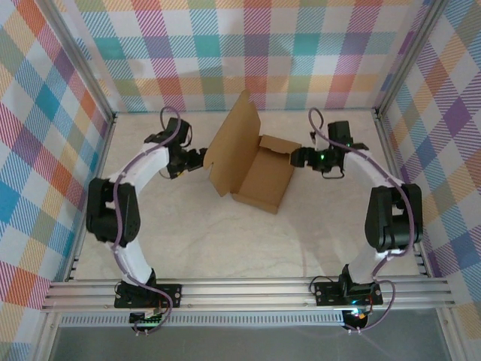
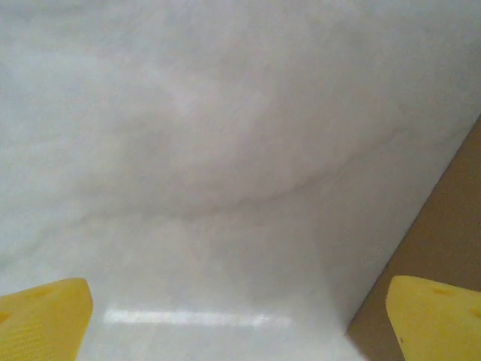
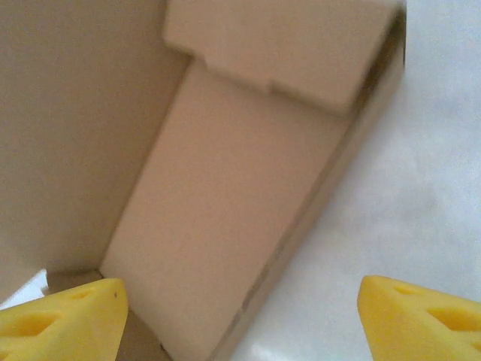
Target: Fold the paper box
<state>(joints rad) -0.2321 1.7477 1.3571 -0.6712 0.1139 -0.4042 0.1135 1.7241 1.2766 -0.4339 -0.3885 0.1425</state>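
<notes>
Working over a pale marbled table (image 1: 225, 248), inside plaid-patterned walls (image 1: 60, 150). Mid-table, a little toward the far side: a plain brown corrugated cardboard mailer box (image 1: 259, 180), tray formed, with the broad lid panel (image 1: 234, 143) standing up along its left side and a short end flap (image 3: 285, 45) folded in over the tray floor.

Judged late in the fold: walls up, lid not yet closed. Next move likely calls for tipping that lid over the tray and tucking its front edge in, with the tray braced from the opposite side against sliding.

On the left gripper (image 1: 197, 159), black with yellow pads, just beside the lid's outer face: spread as wide as possible, holding nothing, bare table between the fingertips and cardboard at the right margin of its wrist view.

On the right gripper (image 1: 298, 158), at the tray's right wall: likewise spread wide, clamped on nothing, wall edge running beneath the gap. Possibly brushing the left pad (image 3: 68, 320), though too blurred to tell.
</notes>
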